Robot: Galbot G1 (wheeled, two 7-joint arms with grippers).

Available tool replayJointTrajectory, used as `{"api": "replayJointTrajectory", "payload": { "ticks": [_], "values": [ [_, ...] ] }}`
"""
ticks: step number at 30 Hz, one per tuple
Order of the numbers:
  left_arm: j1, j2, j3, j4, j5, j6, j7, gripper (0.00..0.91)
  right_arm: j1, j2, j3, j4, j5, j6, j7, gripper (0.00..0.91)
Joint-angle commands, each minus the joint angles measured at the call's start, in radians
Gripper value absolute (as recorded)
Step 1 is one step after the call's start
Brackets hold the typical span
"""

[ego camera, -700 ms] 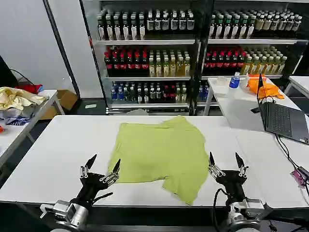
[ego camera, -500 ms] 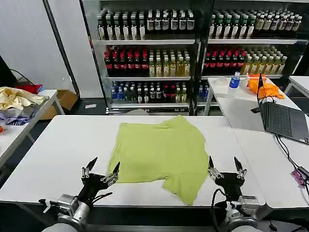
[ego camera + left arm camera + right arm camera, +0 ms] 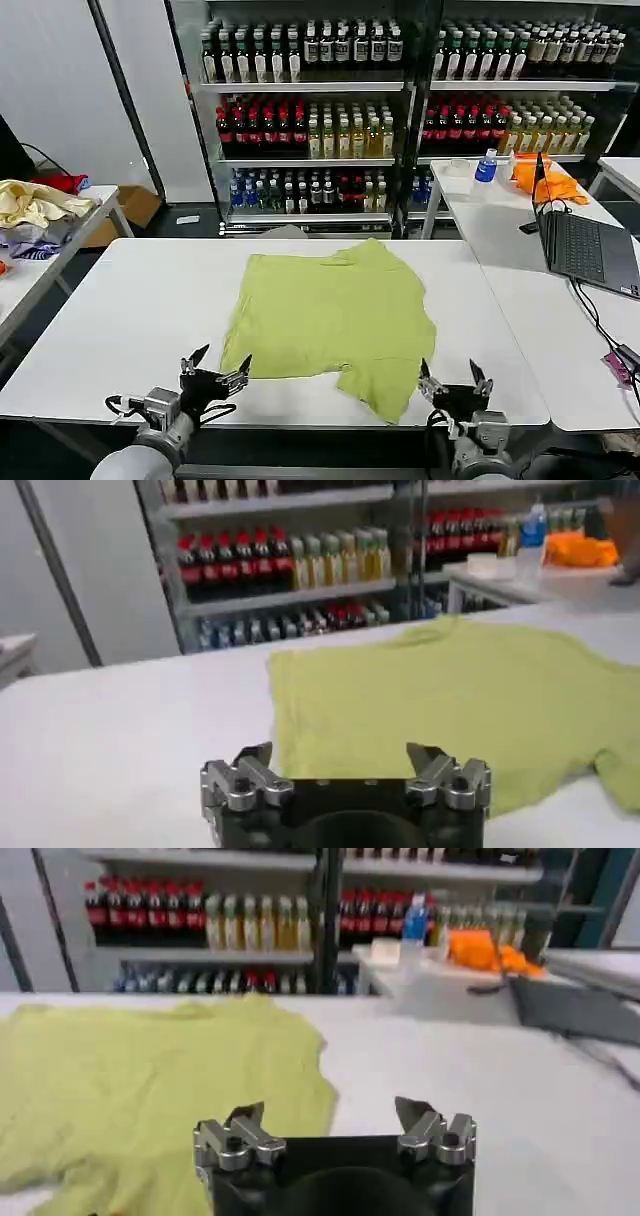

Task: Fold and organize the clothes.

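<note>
From the head view, your T-shirt (image 3: 330, 325) lies spread but rumpled in the middle of the white table (image 3: 120, 300), its near corner hanging toward the front edge. Your left gripper (image 3: 216, 366) and right gripper (image 3: 452, 381) sit low at that edge, either side of the shirt, jaws spread and empty. The left wrist view has the shirt (image 3: 450, 705) just ahead, fingers parted. The right wrist view shows the same, cloth (image 3: 150, 1088) lying off to one side. You look to be between grasps; next you'll likely need to pinch the near hem corners.
</note>
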Motion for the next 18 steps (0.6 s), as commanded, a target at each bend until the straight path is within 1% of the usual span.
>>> {"api": "replayJointTrajectory", "payload": {
  "ticks": [1, 13, 18],
  "values": [
    [-0.039, 0.009, 0.041, 0.075, -0.015, 0.033, -0.015, 0.907, 0.031, 0.010, -0.083, -0.058, 0.022, -0.027, 0.021, 0.907],
    [-0.057, -0.016, 0.073, 0.112, -0.006, 0.033, -0.020, 0.907, 0.031, 0.035, -0.159, -0.091, 0.009, -0.033, 0.025, 0.907],
    [-0.057, -0.020, 0.081, 0.119, 0.000, 0.033, -0.020, 0.907, 0.030, 0.041, -0.173, -0.106, 0.002, -0.033, 0.025, 0.907]
  ]
}}
